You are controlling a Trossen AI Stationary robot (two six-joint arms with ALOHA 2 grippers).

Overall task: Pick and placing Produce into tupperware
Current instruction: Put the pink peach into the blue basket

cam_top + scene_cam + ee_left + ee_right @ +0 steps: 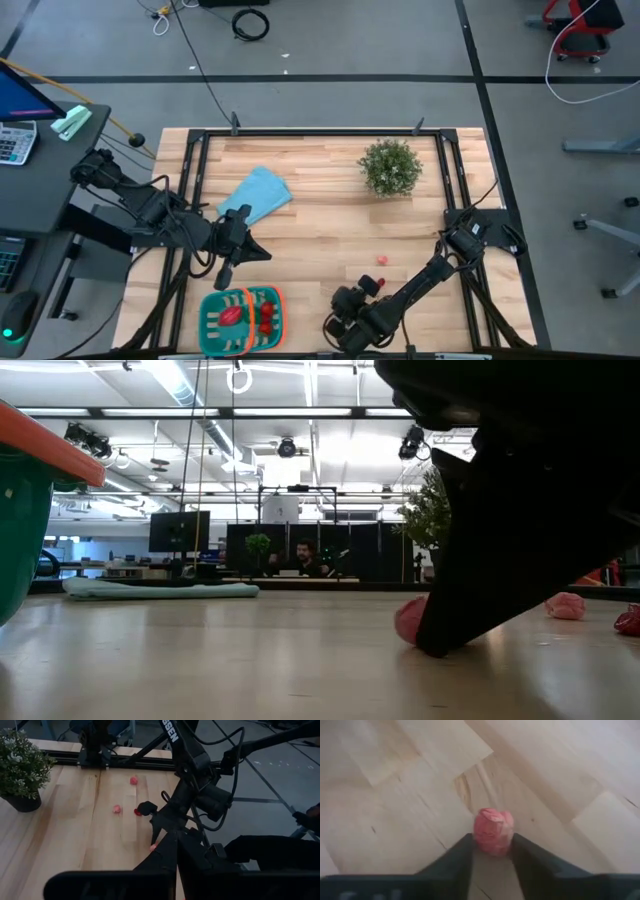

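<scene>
A pink toy fruit [493, 831] lies on the wooden worktop [320, 235] near its front edge, right of centre, and sits between the spread fingers [457, 857] of the right gripper [340, 328], which reaches down to the surface there. The fingertips flank the piece on both sides, close to it, with a gap showing between them behind the fruit; whether they press on it cannot be told. In the low view the same pink piece [410, 622] peeps out beside the dark gripper.

More produce lies loose behind it: a pink piece [381, 260] on open wood and a red piece [374, 285] close by the right arm. The left wrist view shows a further pink piece [133, 780] near the frame.

The teal tupperware [211, 322] with its orange band stands at the front left of the worktop and holds several red pieces [266, 316].

The left gripper [247, 251] hovers just behind the tupperware, its fingers closed and holding nothing.

A light blue folded cloth [256, 195] lies towards the back, left of centre, and a bushy potted plant [390, 166] stands towards the back, right of centre.
</scene>
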